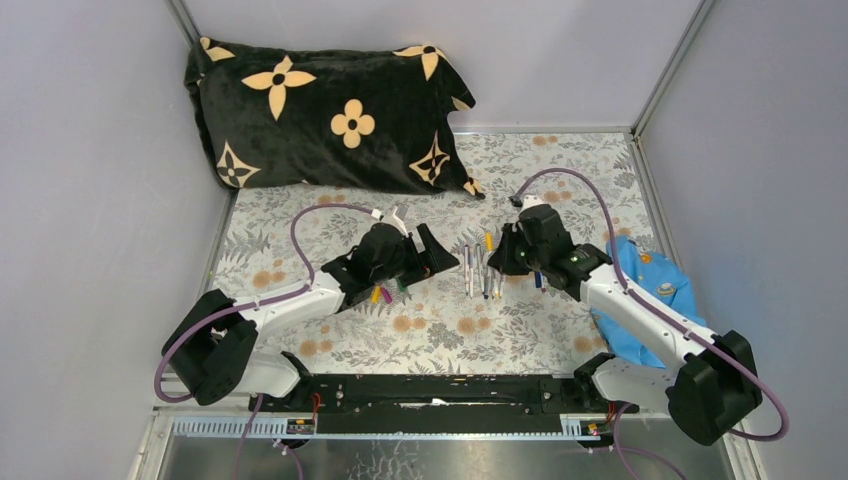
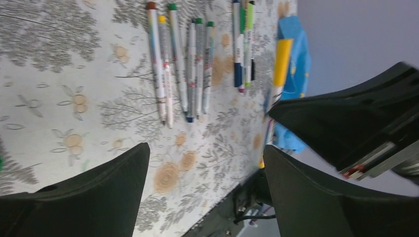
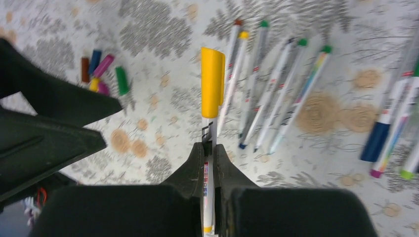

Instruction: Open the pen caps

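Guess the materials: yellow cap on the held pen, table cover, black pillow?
Yellow cap: likely moulded plastic, smooth, uniform colour, soft sheen. Table cover: probably printed fabric or vinyl; flat floral pattern, weave not visible. Black pillow: plush fabric, fuzzy matte surface.

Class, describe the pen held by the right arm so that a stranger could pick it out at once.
On the flowered table, find the row of loose pens near its middle. The right pincer is shut on one pen beside them. It alone is held, and no pen lying flat has its long yellow cap.
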You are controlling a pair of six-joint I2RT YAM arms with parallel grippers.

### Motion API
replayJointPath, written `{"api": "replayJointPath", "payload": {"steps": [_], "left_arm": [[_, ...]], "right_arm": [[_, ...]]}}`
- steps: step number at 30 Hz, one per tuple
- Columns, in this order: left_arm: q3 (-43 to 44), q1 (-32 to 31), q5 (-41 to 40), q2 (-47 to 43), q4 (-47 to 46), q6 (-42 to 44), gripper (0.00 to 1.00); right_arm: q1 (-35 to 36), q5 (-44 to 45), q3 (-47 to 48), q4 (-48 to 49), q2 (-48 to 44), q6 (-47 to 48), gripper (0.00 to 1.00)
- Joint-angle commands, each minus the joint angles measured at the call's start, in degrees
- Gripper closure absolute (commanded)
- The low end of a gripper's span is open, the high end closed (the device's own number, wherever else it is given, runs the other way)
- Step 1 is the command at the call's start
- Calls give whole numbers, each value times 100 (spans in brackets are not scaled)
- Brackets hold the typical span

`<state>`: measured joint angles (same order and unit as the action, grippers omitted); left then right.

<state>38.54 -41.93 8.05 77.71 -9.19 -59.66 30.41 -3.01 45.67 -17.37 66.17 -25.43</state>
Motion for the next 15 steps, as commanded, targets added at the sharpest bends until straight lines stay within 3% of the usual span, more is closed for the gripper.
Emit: {"api": "replayJointPath", "payload": {"steps": [1, 15], "left_arm": [[178, 25, 552, 20, -791, -492, 9], [175, 12, 623, 28, -920, -850, 11]], "right_arm": [[501, -315, 45, 59, -128, -131, 100], [1536, -87, 164, 503, 236, -552, 100]]}}
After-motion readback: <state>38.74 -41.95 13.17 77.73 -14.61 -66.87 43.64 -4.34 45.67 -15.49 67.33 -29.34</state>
